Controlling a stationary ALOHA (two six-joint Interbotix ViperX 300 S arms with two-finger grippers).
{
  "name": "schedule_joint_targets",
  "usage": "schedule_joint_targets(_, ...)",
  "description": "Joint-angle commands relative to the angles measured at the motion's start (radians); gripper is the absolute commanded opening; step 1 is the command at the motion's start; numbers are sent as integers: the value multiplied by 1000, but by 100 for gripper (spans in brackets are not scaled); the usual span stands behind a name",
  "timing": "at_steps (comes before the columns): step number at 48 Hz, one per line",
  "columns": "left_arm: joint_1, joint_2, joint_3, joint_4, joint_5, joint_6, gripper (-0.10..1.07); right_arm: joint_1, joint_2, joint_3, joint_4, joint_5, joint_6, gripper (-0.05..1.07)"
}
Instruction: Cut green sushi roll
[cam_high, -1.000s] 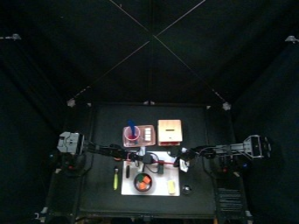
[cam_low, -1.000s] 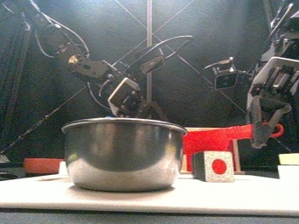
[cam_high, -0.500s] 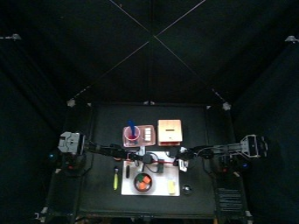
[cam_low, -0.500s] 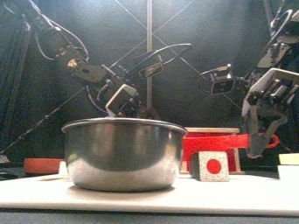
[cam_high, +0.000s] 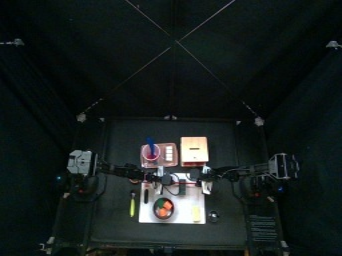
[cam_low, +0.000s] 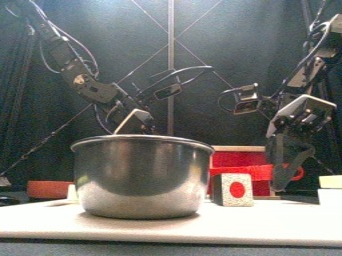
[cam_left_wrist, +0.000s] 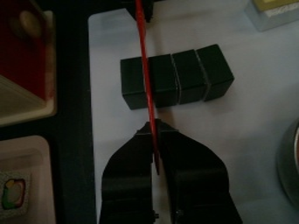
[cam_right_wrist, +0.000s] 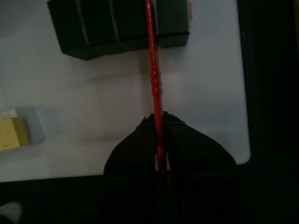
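The green sushi roll (cam_left_wrist: 176, 79) is a dark, segmented block lying on the white cutting board (cam_left_wrist: 246, 131). In the left wrist view my left gripper (cam_left_wrist: 153, 131) is shut on a thin red knife (cam_left_wrist: 142, 61) whose blade crosses one end of the roll. My right gripper (cam_right_wrist: 156, 122) is shut on the handle of the same red knife (cam_right_wrist: 151, 61), and its blade runs over the roll (cam_right_wrist: 117, 26). From the front, the left gripper (cam_low: 130, 118) hangs behind the pot and the right gripper (cam_low: 286, 170) is low at the right. The roll's end shows beside the pot there.
A steel pot (cam_low: 142, 175) stands large at the front. Beside it are a red box (cam_low: 243, 160) and the red-and-white end of the sushi roll (cam_low: 238, 188). A yellow block (cam_right_wrist: 17, 127) lies on the board. A pink container (cam_high: 152, 153) and a wooden box (cam_high: 197, 150) sit at the back.
Both grippers have come down toward the board. In the front view the right one sank and shifted left with the knife, and the left one dropped behind the pot.
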Motion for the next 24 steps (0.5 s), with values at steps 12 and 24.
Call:
schedule_joint_targets(12, 14, 2, 44, 2, 26, 5, 38, 5, 15, 28, 14, 15, 6, 36)
schedule_joint_targets(24, 17, -63, 40, 5, 26, 6, 38, 6, -64, 25, 9, 40, 8, 36)
